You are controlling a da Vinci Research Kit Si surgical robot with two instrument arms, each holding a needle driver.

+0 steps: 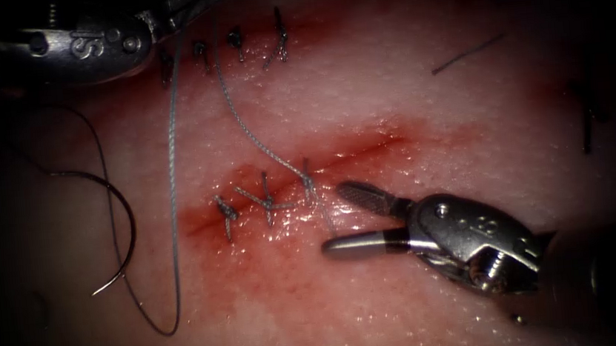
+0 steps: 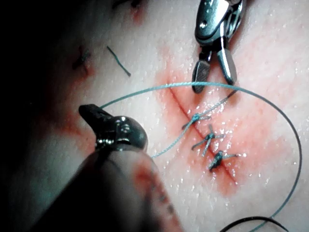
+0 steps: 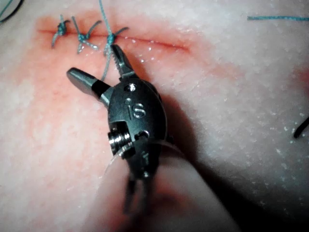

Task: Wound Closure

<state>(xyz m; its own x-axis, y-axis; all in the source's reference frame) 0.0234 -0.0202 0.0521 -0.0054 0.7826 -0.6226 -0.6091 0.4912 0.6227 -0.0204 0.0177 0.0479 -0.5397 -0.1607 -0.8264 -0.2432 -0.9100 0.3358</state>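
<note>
The right tool [image 1: 333, 218] sits nearest the viewer, just right of the newest knot [image 1: 309, 186] on the cut [image 1: 365, 146]. Its jaws are spread wide and hold nothing; a short thread tail [image 1: 324, 212] from that knot runs down between them. In the right wrist view the right tool [image 3: 91, 65] shows the same opening, with the tail passing through the gap.

The cut runs as a shallow diagonal across the tissue [image 1: 405, 90], with red fluid [image 1: 257, 274] staining its margins. Two stitches lie to the left of the knot's line, and the stretch right of the knot is unclosed.

The needle [image 1: 122, 211] lies free on the tissue well left of the knot, held by neither tool and not in the tissue. Its curve bows toward the cut, its tip pointing down and left. The left arm is judged nearer to it.

The thread [image 1: 173, 192] rises from the knot to the left tool [image 1: 192, 1], farthest away, beyond a second stitched row [image 1: 237, 45]. The left tool is closed on that thread, which then loops down toward the needle.
</note>
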